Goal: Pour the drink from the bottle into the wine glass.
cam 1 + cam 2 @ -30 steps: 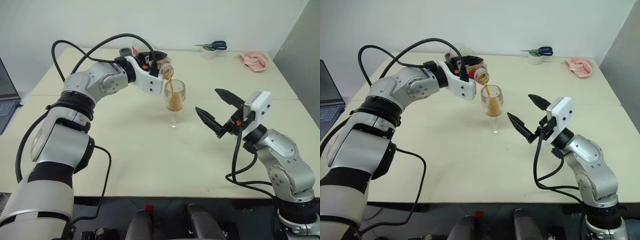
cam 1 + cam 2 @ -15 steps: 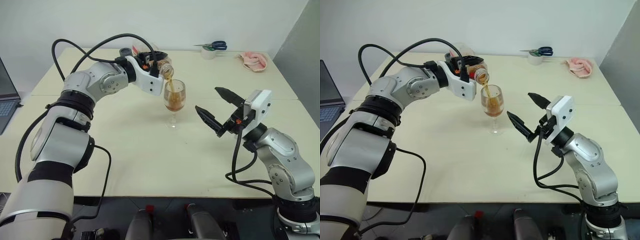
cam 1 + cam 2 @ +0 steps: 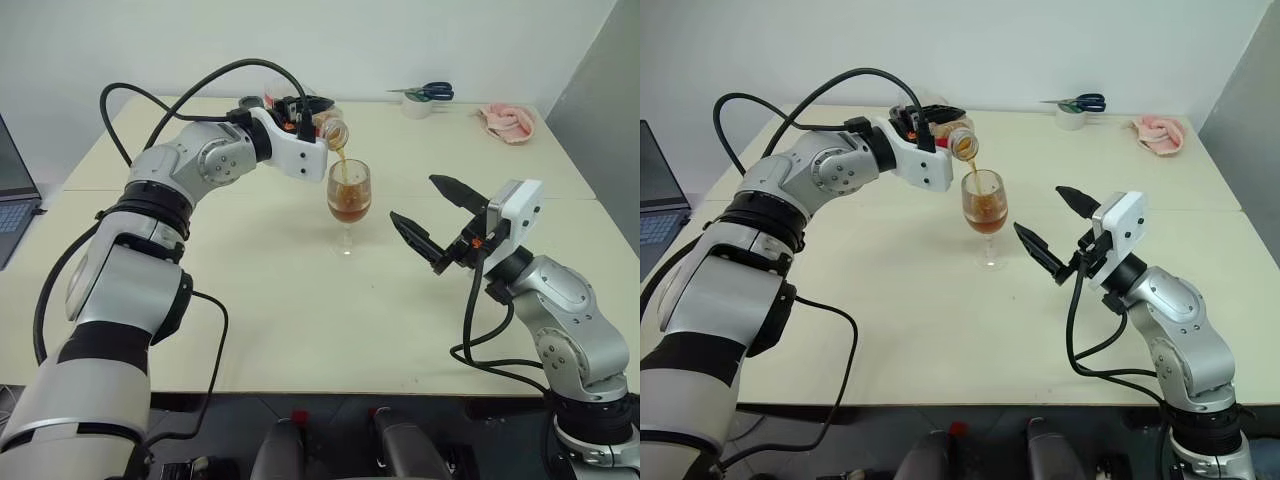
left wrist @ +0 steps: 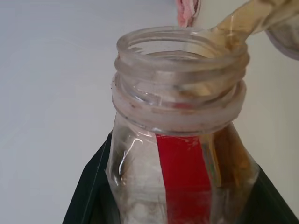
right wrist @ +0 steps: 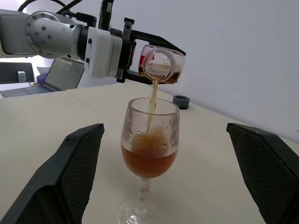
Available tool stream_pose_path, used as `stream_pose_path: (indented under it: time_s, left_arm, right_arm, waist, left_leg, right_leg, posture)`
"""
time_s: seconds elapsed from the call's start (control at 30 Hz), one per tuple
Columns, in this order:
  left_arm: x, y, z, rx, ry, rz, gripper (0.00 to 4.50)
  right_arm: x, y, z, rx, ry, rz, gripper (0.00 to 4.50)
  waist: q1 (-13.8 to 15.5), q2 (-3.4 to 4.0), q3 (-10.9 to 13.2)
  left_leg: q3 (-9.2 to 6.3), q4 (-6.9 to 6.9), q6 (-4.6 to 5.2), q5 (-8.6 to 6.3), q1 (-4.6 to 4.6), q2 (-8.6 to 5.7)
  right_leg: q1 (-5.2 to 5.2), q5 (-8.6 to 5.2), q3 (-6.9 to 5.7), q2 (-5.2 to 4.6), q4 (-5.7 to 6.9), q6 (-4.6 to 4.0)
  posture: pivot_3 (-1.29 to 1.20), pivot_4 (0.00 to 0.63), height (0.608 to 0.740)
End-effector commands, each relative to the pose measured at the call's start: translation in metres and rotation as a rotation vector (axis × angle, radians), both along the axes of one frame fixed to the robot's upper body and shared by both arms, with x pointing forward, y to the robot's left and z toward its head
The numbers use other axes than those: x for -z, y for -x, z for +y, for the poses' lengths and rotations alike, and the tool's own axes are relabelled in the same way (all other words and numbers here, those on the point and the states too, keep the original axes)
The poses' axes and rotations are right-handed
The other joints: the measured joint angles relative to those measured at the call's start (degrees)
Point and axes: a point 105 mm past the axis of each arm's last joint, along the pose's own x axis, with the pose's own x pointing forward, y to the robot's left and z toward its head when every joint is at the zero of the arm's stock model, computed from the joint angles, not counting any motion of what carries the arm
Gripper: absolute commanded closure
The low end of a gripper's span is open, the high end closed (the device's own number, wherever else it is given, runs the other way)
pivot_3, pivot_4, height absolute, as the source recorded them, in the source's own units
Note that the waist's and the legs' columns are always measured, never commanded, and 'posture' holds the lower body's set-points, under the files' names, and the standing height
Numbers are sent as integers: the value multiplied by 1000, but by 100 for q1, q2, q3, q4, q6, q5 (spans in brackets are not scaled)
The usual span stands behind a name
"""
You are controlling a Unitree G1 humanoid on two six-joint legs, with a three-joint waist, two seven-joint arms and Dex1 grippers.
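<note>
Key relation: the bottle (image 3: pixel 953 140) is lying nearly level in the left gripper (image 3: pixel 937 128), its long axis running out from the gripper toward the wine glass (image 3: pixel 985 205), with the open mouth sitting just above and slightly to the gripper side of the glass rim
Stream: the drink (image 5: pixel 149 160) is falling in a thin amber line from the mouth into the bowl, landing inside the rim
Glass position: the wine glass is standing upright on the surface (image 3: pixel 940 300), below and just beyond the left gripper's tip, between the two grippers
Fill level: the drink is occupying roughly the lower half of the bowl; some is remaining in the bottle, seen through its wall in the left wrist view
Left gripper state: the black fingers are clamping the bottle body on both sides, below the neck
Left arm pose: the arm is reaching forward and across, forearm roughly level, wrist rolled so the bottle neck is tipping down
Right gripper state: the right gripper (image 3: pixel 433 222) is standing with its two fingers spread wide, gripping nothing
Right arm pose: the gripper is pointing at the glass from the side, near it but apart; the left arm is the nearer one
Judgement: the coming move is depending on keeping the mouth over the rim while the tilt is adjusted
</note>
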Motion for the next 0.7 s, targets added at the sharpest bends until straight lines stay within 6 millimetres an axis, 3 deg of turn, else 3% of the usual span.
stream_pose_path:
  time_s: [0.03,0.17,0.3,0.4,0.5,0.6,0.7]
  left_arm:
    - [-21,6,-2,53,196,48,2704]
    - [-21,4,9,70,432,213,2706]
    - [-18,-1,41,33,723,377,2714]
    - [1,-5,90,-97,1023,485,2715]
    - [22,-1,121,-201,1232,542,2718]
    - [42,6,144,-284,1397,582,2721]
    - [56,15,155,-340,1442,564,2721]
  right_arm:
    - [-15,3,3,-18,-6,-59,0]
    - [-26,1,3,-44,-12,-49,0]
    - [-34,-1,5,-97,40,37,0]
    - [-46,-6,11,-137,118,115,0]
    - [-53,-5,29,-211,200,184,0]
    - [-55,-3,49,-277,287,225,0]
    - [-49,-7,65,-292,334,268,0]
  waist:
    - [-1,0,0]
    - [-22,0,0]
    - [-61,0,0]
    - [-134,1,-1]
    - [-184,2,-1]
    - [-170,1,-1]
    - [-146,-3,-4]
  left_leg:
    - [0,1,0,0,1,-1]
    - [8,1,0,0,18,-3]
    - [16,0,0,0,29,-2]
    - [16,0,0,0,36,0]
    - [8,-1,1,0,42,4]
    - [-7,0,1,0,37,6]
    - [-13,3,0,0,30,3]
  right_leg:
    - [0,0,1,0,3,0]
    - [1,0,8,-1,28,0]
    - [1,-1,18,-1,50,-2]
    - [0,-4,22,-1,64,-7]
    - [1,-8,15,0,70,-13]
    - [0,-10,-1,2,70,-17]
    - [1,-10,-13,-3,67,-17]
  posture:
    - [0,150,740]
    - [0,150,740]
    - [0,150,740]
    - [0,150,740]
    - [0,150,740]
    - [0,150,740]
    - [0,150,740]
